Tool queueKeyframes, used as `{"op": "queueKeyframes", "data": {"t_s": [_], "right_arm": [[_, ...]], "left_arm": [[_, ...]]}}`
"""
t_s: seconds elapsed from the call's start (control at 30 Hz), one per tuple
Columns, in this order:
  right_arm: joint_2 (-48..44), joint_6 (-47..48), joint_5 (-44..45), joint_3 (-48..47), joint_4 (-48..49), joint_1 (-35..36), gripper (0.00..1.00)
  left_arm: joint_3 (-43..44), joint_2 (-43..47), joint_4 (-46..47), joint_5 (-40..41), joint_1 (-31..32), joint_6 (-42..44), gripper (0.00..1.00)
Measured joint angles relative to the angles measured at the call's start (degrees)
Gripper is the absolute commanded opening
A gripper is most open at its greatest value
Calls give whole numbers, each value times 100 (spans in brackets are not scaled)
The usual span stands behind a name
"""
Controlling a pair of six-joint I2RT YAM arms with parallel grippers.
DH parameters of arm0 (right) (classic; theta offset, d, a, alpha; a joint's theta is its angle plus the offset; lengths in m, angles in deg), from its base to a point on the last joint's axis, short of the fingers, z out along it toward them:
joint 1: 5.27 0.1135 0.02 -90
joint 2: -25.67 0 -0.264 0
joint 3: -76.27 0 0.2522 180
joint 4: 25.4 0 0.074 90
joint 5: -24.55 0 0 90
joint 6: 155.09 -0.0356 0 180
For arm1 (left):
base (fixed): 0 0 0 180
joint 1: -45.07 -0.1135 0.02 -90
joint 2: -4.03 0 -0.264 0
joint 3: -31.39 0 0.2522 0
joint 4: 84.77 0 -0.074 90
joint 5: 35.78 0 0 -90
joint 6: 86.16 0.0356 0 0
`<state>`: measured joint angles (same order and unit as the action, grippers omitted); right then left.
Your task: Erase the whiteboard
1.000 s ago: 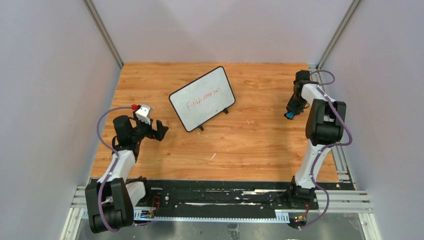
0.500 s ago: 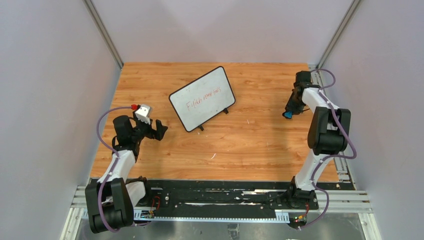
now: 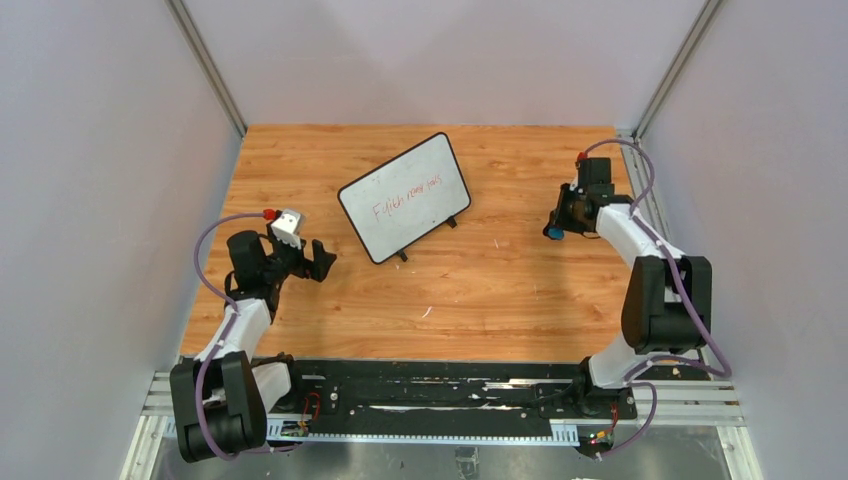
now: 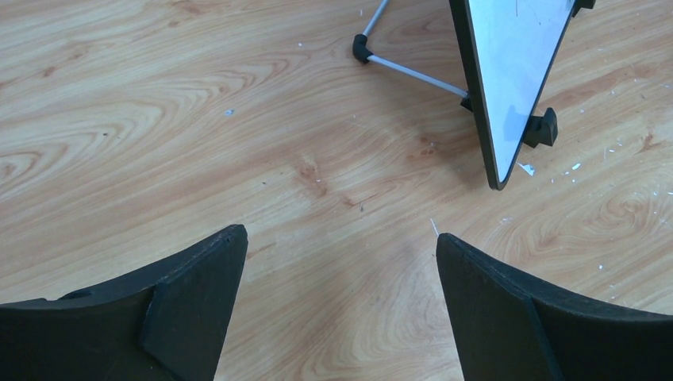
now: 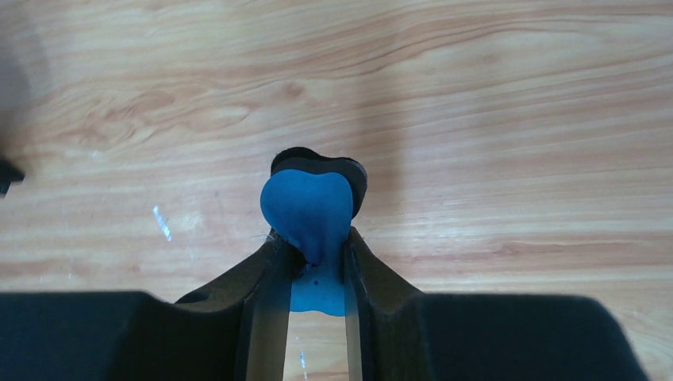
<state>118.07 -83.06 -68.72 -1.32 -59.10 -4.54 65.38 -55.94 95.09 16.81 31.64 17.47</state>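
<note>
The whiteboard (image 3: pixel 405 197) stands tilted at the middle of the wooden table, black-framed, with red handwriting on its face. Its lower corner (image 4: pixel 512 71) and one black foot show in the left wrist view. My left gripper (image 3: pixel 305 258) (image 4: pixel 337 238) hovers open to the left and nearer than the board, with only bare wood between its fingers. My right gripper (image 3: pixel 556 228) (image 5: pixel 311 242) is to the right of the board and apart from it. It is shut on a small blue eraser (image 5: pixel 308 208) (image 3: pixel 553 232) with a black backing, which sticks out past the fingertips.
A thin metal stand leg (image 4: pixel 413 70) reaches out from behind the board. Grey walls close in both sides of the table, and a metal rail (image 3: pixel 650 210) runs along its right edge. Small white specks (image 4: pixel 524 168) lie on the wood near the board's foot.
My right arm has swung left, toward the whiteboard, carrying the blue eraser. The left arm and the board have stayed where they were.
</note>
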Motion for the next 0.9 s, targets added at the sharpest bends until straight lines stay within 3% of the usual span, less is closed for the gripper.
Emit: {"op": "queueKeyframes", "data": {"t_s": [0.27, 0.43, 0.73, 0.9], "right_arm": [[-815, 566, -361, 1121, 1119, 946, 1], [-914, 804, -337, 1130, 1545, 1375, 1], [-807, 1001, -101, 1106, 1670, 1696, 1], [-800, 1086, 31, 1049, 1661, 1801, 1]], "left_arm": [[85, -105, -55, -114, -2, -111, 73], [295, -184, -35, -487, -151, -396, 77], [1095, -1115, 168, -1902, -284, -1034, 79], [1397, -1473, 306, -2144, -243, -1298, 78]]}}
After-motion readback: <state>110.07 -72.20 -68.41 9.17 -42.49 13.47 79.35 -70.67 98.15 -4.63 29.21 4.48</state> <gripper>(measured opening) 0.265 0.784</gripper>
